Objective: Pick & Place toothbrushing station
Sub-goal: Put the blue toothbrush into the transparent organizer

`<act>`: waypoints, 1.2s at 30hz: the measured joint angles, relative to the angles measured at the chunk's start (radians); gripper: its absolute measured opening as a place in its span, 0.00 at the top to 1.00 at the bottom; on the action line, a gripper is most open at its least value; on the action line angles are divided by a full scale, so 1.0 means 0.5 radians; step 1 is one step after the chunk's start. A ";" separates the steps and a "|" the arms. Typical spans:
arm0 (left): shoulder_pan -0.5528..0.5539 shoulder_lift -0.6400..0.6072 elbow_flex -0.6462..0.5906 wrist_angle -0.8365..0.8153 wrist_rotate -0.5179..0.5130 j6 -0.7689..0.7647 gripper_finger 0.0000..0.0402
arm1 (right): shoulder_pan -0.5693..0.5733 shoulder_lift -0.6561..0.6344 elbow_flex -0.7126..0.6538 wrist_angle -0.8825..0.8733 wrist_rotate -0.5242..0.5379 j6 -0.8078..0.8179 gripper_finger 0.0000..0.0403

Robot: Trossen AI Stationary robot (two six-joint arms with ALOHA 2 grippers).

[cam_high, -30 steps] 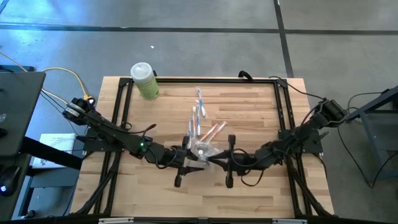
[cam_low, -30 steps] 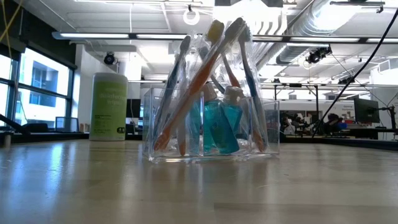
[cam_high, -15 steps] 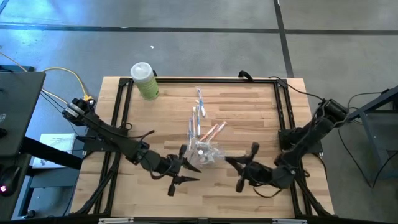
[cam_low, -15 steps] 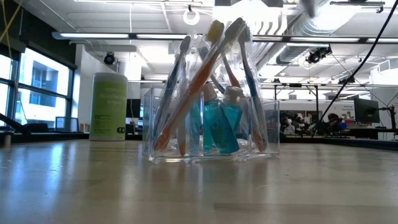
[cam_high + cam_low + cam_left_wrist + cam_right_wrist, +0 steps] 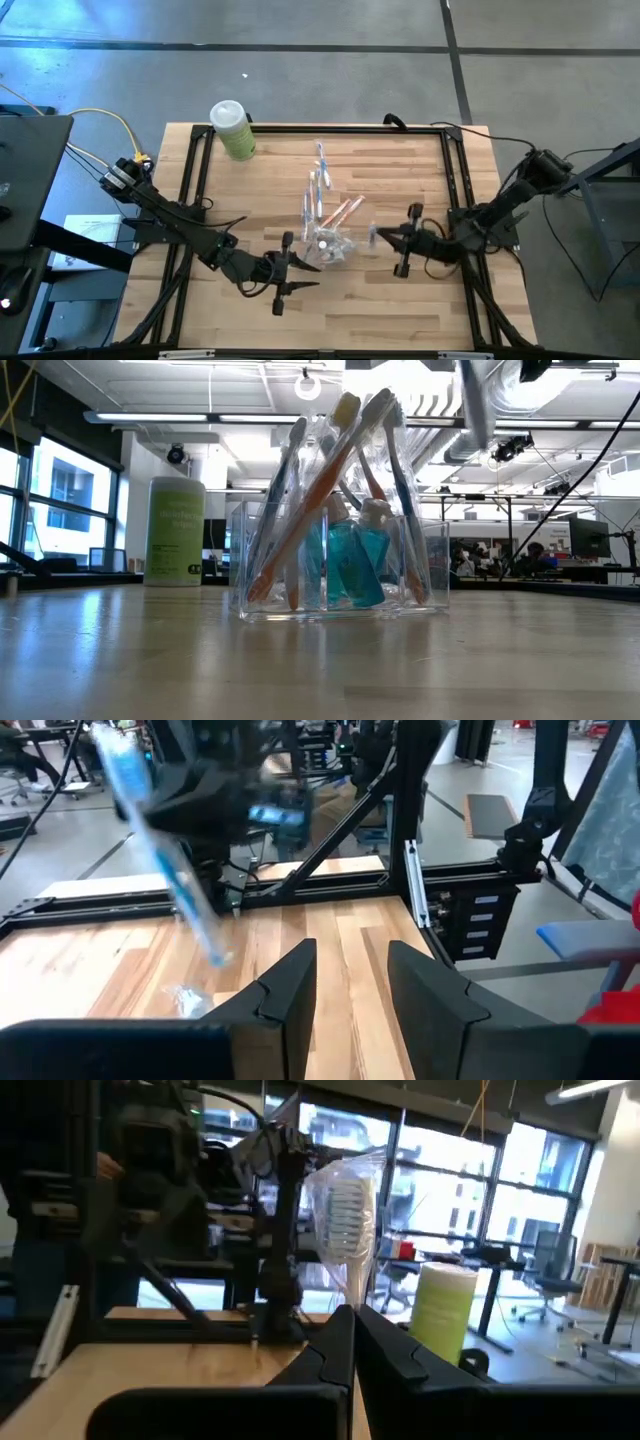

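Note:
The see-through holder stands on its base at mid-table, with several toothbrushes and teal parts leaning in it; it also shows in the low view. My right gripper is just right of the holder, shut on a clear-wrapped toothbrush with blue parts. That toothbrush also shows in the left wrist view and at the top of the low view. My left gripper is open and empty at the holder's near left. My right gripper pinches the toothbrush's stem below the bristle head between its two fingers. The fingers come level from the table's right side and lie across the brush. The brush stands about upright, head above the fingers and lower end hanging below, lifted clear of the table.
A light-green bottle with a white cap stands at the table's far left corner and also shows in the low view. A black frame rail runs around the tabletop. Bare wood lies right of and beyond the holder.
My right gripper has drawn back from the holder toward the table's right edge, swinging first nearer, then farther, still shut on the toothbrush, which now shows at the top of the low view. My left gripper has backed off toward the near left. The holder stays put.

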 joint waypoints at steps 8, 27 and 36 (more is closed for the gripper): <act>0.002 0.000 0.000 -0.008 -0.002 0.006 0.70 | -0.286 0.236 -0.194 0.431 -0.583 0.142 1.00; -0.002 -0.001 0.000 -0.031 -0.003 0.086 0.70 | -0.578 0.387 -0.182 0.518 -0.999 0.407 0.99; -0.002 -0.002 0.000 -0.049 -0.003 0.086 0.70 | -0.692 0.586 -0.181 0.544 -1.085 0.539 0.99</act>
